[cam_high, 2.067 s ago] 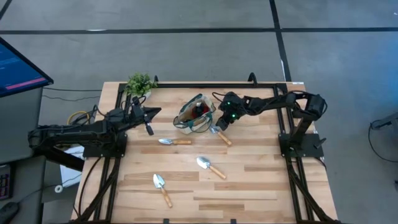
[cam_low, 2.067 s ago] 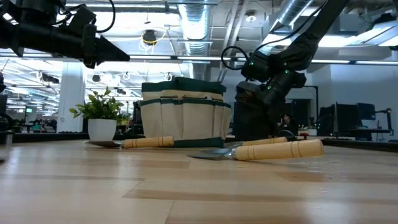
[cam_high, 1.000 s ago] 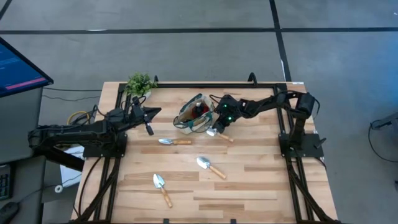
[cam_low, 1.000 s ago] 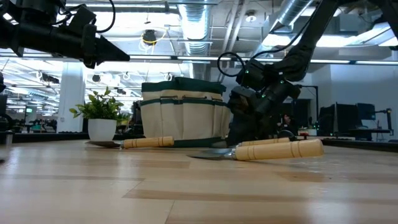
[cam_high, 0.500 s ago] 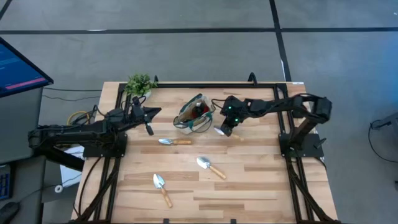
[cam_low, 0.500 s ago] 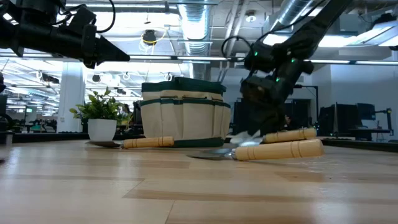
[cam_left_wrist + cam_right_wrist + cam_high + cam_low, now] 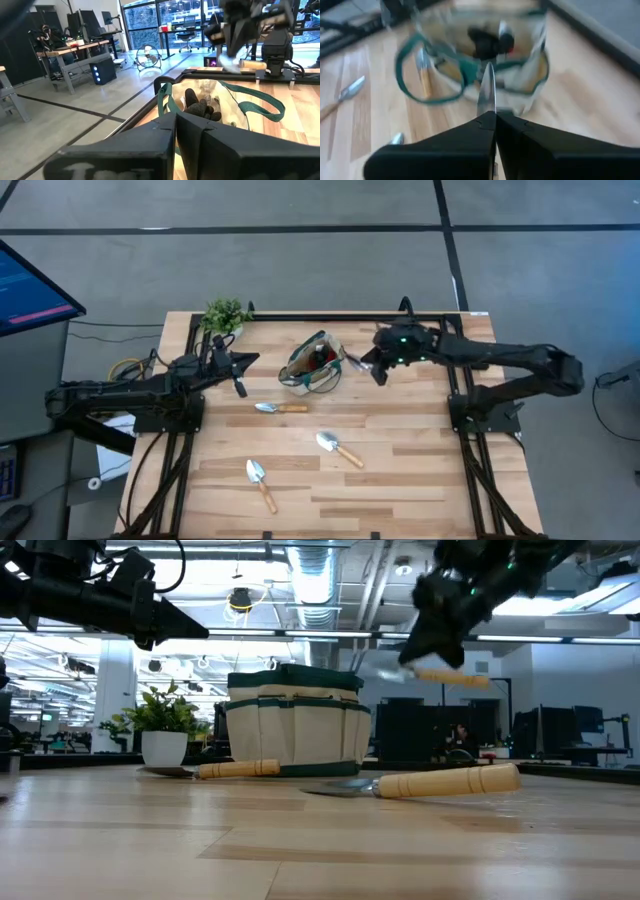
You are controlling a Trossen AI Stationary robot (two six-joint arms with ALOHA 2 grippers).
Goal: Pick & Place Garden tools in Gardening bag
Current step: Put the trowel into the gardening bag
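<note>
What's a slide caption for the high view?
Right tool lifts a trowel beside the gardening bag; three trowels remain on the table; left tool waits shut.

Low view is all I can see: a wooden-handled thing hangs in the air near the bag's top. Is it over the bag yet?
Observer: Not quite. From above, the trowel in the right arm's shut jaws is at the gardening bag's right edge.
Operator: Is the bag empty?
Observer: No, the left wrist view shows a dark item inside.
Operator: How many tools lie on the table?
Observer: Three trowels.
</note>
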